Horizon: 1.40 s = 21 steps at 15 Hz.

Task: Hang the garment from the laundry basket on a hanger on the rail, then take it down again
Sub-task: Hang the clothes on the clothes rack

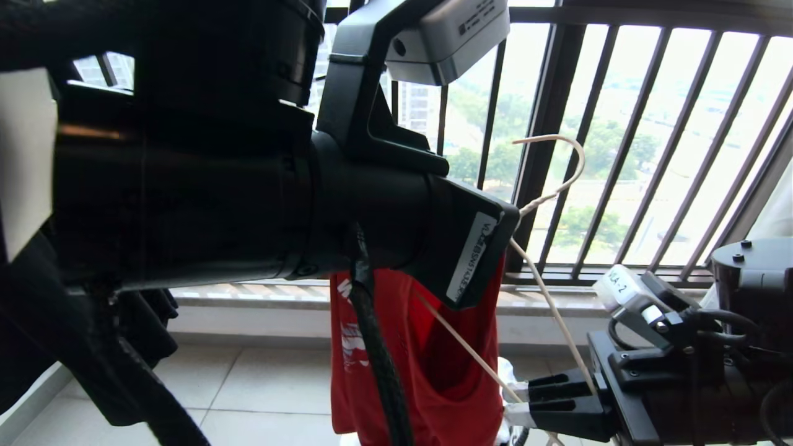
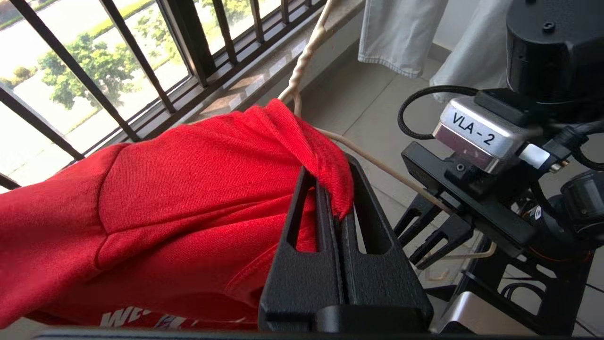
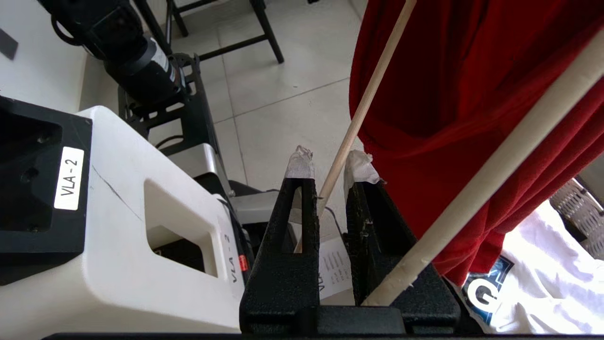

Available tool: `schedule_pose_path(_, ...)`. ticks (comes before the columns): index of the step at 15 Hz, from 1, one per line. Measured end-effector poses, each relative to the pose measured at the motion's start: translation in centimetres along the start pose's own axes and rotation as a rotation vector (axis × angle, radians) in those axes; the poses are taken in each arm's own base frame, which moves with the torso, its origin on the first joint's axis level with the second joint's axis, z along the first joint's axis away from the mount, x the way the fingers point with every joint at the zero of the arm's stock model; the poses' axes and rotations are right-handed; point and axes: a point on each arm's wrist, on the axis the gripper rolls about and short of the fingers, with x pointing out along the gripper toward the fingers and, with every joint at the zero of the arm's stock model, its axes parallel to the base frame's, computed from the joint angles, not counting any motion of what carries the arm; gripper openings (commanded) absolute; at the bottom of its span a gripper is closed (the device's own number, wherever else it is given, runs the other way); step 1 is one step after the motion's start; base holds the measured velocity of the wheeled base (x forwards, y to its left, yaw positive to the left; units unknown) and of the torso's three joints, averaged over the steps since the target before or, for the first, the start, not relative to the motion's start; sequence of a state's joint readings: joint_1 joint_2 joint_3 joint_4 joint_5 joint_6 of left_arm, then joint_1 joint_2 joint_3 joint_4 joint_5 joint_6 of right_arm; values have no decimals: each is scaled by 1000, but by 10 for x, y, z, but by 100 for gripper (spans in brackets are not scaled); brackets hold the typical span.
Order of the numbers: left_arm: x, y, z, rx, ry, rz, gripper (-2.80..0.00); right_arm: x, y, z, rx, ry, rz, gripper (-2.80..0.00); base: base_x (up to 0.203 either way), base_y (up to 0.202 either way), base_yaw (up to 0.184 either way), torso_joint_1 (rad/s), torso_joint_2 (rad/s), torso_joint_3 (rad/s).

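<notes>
Fingers (image 2: 325,222) of the left gripper (image 2: 337,208) are pressed flat together on a fold of the garment (image 2: 188,189), pinched at the neck or shoulder edge, just where the hanger (image 2: 302,66) wire enters the cloth. Fingers (image 3: 361,189) of the right gripper (image 3: 328,189) are seen a little apart, taped at the tips, with a thin arm of the hanger passing between them; whether the wire is clamped or merely straddled cannot be told from the wrist view.

In the head view the garment (image 1: 427,347) is seen hanging in mid-air, below the left gripper (image 1: 489,260) and in front of the black window railing (image 1: 619,124). The hanger (image 1: 560,179) is held tilted, hook uppermost and free, caught on nothing. One arm of it runs down to the right gripper (image 1: 526,402). The rail is not in view in any picture. The laundry basket is partly seen at the right edge of the right wrist view; white cloth (image 3: 533,283) with a dark print is seen low beside the red hem.

Judged purpose of the hold: the hanger is steadied by the right gripper so that the neck of the shirt can be drawn over or along the wire by the left. The cloth is gathered at the hook's base, so the shoulder seems only partly seated.

Pale garments (image 2: 401,33) are noted hanging further along, above the tiled floor (image 1: 260,384).
</notes>
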State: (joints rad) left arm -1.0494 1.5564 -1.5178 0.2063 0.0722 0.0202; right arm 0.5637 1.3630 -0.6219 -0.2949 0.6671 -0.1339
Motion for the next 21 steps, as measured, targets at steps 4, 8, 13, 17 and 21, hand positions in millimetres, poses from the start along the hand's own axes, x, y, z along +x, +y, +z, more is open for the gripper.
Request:
schedule_pose_path(4,-23,-5,-3,17,64,-14,-280,-3,-3,2,19,-16,-15,-280,0,0,0,0,0,0)
schedule_pose_path(8,-29,16,6,3,18,151,-280,-8,-6,3,8,-27,-40,-280,0,0,0,0,0,0)
schedule_pose_path(13,-7,23,7,-15,-75,256,-280,-5,-1,2,2,-19,-15,-280,0,0,0,0,0,0)
schedule_pose_path(17,19,28,11,5,-251,390,-280,3,2,-5,-20,16,12,-280,0,0,0,0,0,0)
schedule_pose_path(21,22,48,9,56,-249,471,-280,3,3,-7,-34,24,8,-280,0,0,0,0,0,0)
